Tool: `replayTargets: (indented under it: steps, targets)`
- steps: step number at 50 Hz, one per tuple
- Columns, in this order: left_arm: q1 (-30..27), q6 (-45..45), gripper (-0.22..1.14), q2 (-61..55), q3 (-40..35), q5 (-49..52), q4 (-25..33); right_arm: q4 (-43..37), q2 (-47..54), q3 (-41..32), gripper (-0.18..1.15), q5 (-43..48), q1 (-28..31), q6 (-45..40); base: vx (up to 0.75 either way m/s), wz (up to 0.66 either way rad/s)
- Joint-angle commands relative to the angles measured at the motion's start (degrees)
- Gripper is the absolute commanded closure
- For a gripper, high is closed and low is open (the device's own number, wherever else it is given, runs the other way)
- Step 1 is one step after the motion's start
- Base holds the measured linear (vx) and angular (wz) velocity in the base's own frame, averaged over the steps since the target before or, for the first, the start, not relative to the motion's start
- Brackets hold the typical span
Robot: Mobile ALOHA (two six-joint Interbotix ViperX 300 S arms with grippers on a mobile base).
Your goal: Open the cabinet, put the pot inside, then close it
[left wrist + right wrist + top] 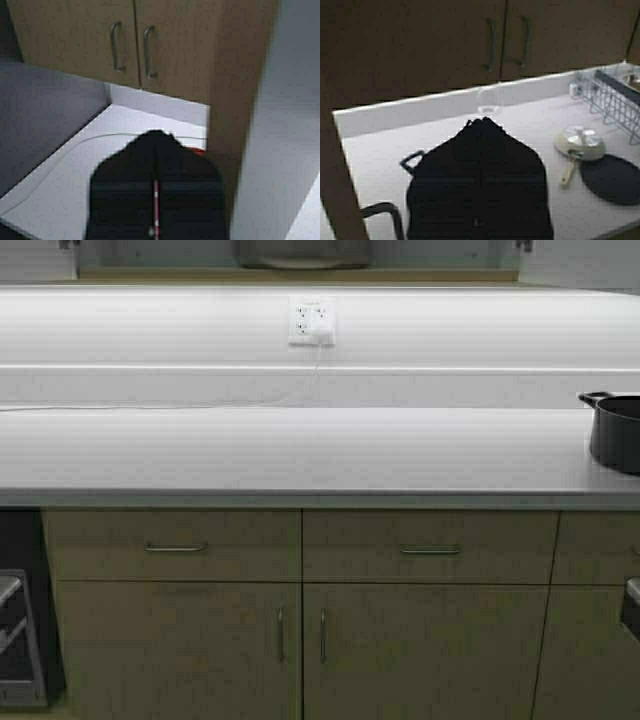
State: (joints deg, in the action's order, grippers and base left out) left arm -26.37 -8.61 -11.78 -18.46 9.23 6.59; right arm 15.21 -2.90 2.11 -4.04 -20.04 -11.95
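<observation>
Since the cabinet (135, 45) hangs above the counter (300, 450) with both doors swung open, closing it is my step now, I judge. A black pot (617, 432) stands at the counter's far right edge, partly out of the high view. My left gripper (156, 137) and right gripper (482, 122) both look clenched on nothing. My worry: the open doors stand wide apart, so I could push only one or slip off
</observation>
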Motion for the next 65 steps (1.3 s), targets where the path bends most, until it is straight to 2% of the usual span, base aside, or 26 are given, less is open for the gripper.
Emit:
replayTargets:
  steps: [1, 9, 25, 34, 44, 48, 55, 65]
  targets:
    - [2.1, -0.1, 0.88, 1.1, -1.8, -0.4, 0.3, 0.2, -1.0, -1.9, 0.9, 0.6, 3.1, 0.1, 0.03, -0.02]
    - [6.0, -0.1, 0.88, 4.8, 1.6, -0.5, 0.3, 0.3, -2.6, -1.5, 0.9, 0.5, 7.6, 0.1, 0.02, 0.0]
    - [14.8, -0.4, 0.88, 20.8, 18.1, -3.8, -0.6, 1.4, -10.5, 4.5, 0.9, 0.9, 18.8, 0.1, 0.0, 0.0]
    - [17.8, 0.0, 0.88, 29.3, 30.0, -4.3, -0.4, 1.3, -18.1, 13.2, 0.9, 0.7, 22.6, -0.1, 0.0, 0.0]
    - [29.5, -0.2, 0.88, 37.0, 42.0, -7.3, -0.5, 1.1, -25.0, 26.5, 0.9, 0.4, 33.0, -0.5, 0.0, 0.0]
    - [32.4, -0.2, 0.88, 37.9, 44.1, -7.6, -0.6, 0.6, -27.3, 31.0, 0.9, 0.4, 37.2, -1.1, 0.01, 0.0]
    - [34.0, -0.3, 0.88, 37.4, 45.4, -7.8, -0.6, -0.2, -31.8, 38.3, 0.9, 0.4, 43.0, -1.9, 0.04, -0.01]
    - [34.1, -0.1, 0.88, 34.3, 43.2, -9.1, -0.6, -0.2, -35.9, 41.3, 0.9, 0.4, 44.0, -2.1, 0.11, -0.01]
